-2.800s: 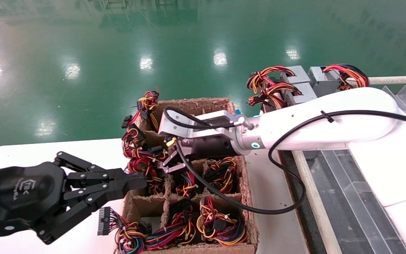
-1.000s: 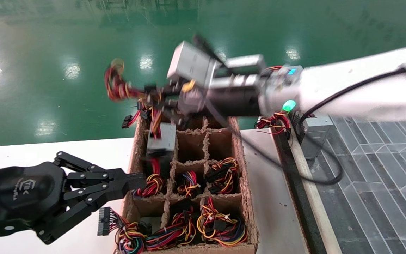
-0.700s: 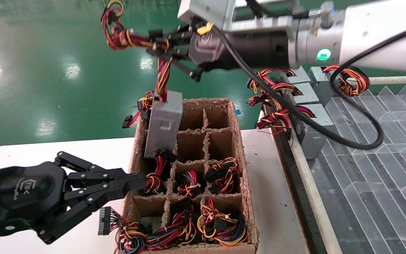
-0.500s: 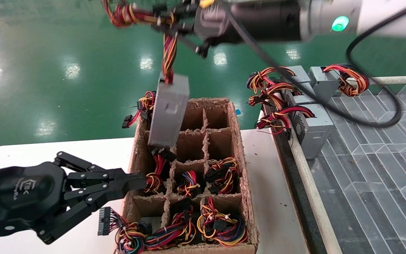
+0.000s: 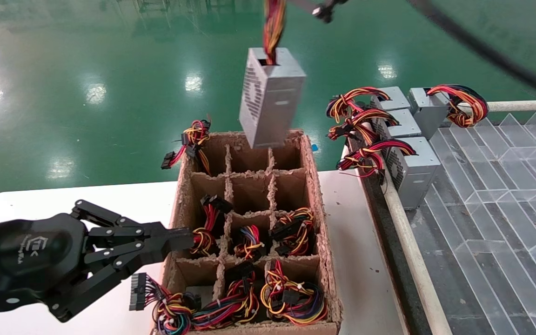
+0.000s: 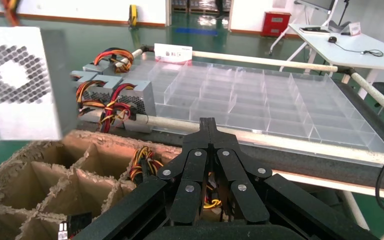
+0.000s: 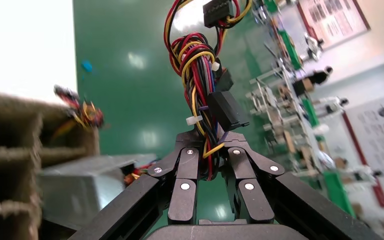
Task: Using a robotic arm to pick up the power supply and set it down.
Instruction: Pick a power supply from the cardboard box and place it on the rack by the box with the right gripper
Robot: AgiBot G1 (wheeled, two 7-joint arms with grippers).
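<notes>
The power supply (image 5: 270, 100), a silver-grey box with a perforated vent face, hangs in the air above the far end of the cardboard divider box (image 5: 318, 186). It dangles by its red, yellow and black wire bundle (image 5: 272, 23), which runs up out of the head view. My right gripper (image 7: 209, 137) is shut on that wire bundle, with the power supply (image 7: 80, 185) hanging beside it. Of the robotic arm, only its black cable (image 5: 477, 49) and a bit of its gripper show in the head view. My left gripper (image 5: 189, 237) is shut and empty at the box's near left wall, and the power supply (image 6: 17, 85) shows in its wrist view.
Several cells of the divider box hold wire bundles (image 5: 291, 293); the far cells are bare but for the left one. Other power supplies (image 5: 412, 163) with wires sit on the right at the edge of a clear compartment tray (image 5: 505, 209). A white rail (image 5: 412, 260) separates tray and table.
The right arm has pulled the power supply up out of the box's left column by its wires, carrying it higher and rightward. The arm has risen almost out of the head view. The left gripper stayed put.
</notes>
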